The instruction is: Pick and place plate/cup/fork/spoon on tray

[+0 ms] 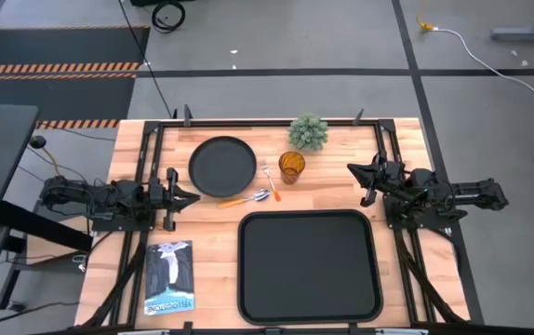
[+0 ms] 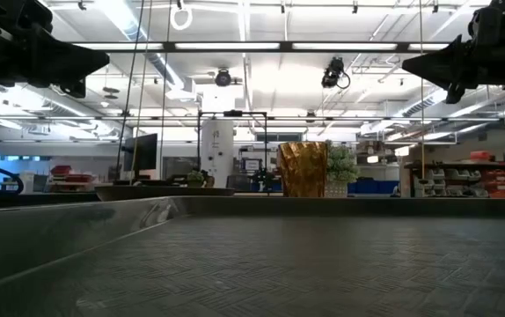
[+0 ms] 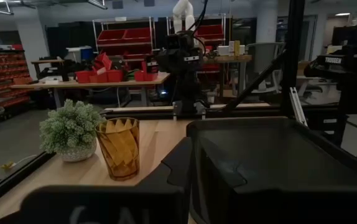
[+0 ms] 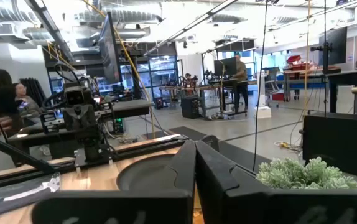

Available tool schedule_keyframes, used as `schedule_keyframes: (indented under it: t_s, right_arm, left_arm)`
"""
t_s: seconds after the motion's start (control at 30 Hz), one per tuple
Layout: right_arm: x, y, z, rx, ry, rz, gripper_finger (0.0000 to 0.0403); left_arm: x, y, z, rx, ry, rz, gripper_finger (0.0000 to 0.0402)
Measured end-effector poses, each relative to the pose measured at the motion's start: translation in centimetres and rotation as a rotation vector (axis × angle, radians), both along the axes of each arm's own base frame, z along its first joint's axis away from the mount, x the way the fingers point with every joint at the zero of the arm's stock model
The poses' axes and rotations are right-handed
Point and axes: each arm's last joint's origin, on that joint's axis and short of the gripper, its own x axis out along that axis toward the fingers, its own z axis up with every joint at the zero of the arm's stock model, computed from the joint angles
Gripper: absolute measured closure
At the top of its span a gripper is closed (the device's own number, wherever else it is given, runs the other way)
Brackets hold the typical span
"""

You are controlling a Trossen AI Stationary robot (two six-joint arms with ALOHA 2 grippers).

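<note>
The black tray (image 1: 309, 265) lies empty at the near edge of the wooden counter (image 1: 216, 233), with a printed booklet (image 1: 170, 276) flat on the counter to its left. Farther back, the left claw (image 1: 193, 196) hangs clenched and empty just left of the plate, and the right claw (image 1: 353, 169) hangs clenched and empty well right of the cup. Between them, the spoon (image 1: 256, 196) and fork (image 1: 270, 177) lie on the counter, just beside the round black plate (image 1: 222, 167). The amber cup (image 1: 291, 167) stands upright right of the fork. Behind it sits a small potted plant (image 1: 309, 132).
</note>
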Motion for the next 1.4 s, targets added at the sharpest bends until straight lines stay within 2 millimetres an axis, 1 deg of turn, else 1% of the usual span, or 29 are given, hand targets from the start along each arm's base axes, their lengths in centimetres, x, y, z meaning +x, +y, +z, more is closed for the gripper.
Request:
schedule_keyframes:
  t_s: [1.23,1.4]
  right_arm:
    - [0.00,0.00,0.00,0.000,0.000,0.000,0.0389]
    - [-0.09,0.00,0.33,0.000,-0.037,0.000,0.0389]
  left_arm:
    - [0.00,0.00,0.00,0.000,0.000,0.000,0.0365]
    - [0.00,0.00,0.00,0.000,0.000,0.000,0.0365]
